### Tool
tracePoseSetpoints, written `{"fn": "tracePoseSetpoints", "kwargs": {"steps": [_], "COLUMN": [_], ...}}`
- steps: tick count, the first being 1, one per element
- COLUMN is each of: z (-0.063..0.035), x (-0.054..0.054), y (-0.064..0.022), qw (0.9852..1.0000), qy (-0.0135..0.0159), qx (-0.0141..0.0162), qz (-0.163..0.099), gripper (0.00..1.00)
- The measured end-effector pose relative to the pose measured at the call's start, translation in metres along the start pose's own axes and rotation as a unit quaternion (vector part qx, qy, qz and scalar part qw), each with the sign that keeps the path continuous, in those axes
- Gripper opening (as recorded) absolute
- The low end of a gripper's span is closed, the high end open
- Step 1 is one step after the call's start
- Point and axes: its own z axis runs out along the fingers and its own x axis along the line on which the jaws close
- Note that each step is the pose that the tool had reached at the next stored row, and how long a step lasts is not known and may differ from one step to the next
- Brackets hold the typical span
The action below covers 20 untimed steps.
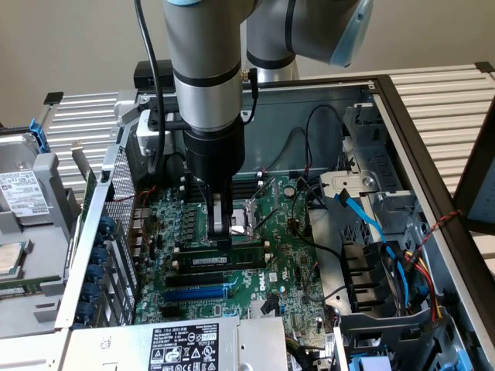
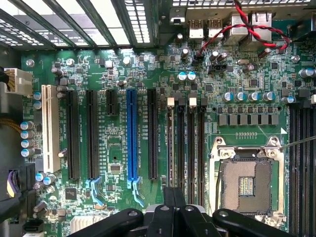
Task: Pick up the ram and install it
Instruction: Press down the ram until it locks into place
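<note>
Ram at the memory slots, claw bearing on its top edge; seating under way.

In the exterior view you see the claw (image 1: 222, 232) lowered onto the motherboard (image 1: 286, 263), its fingers drawn together with the tips on the ram (image 1: 228, 261), a green stick with a white label lying along the slots just beside the CPU socket (image 1: 246, 218). From the wrist view, the closed fingers (image 2: 173, 205) sit over the black memory slots (image 2: 195, 143), between the blue slot (image 2: 132, 133) and the socket. You may judge pickup finished and pressing-in begun; whether the latches have closed cannot be told.
</note>
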Motion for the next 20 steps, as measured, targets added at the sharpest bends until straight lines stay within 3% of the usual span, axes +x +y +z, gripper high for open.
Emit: {"fn": "tracePoseSetpoints", "kwargs": {"steps": [20], "z": [0.0047], "x": [-0.0001], "y": [0.0001], "qw": [1.0000], "qy": [-0.0001], "qx": [0.0000], "qz": [0.000], "gripper": [0.11]}}
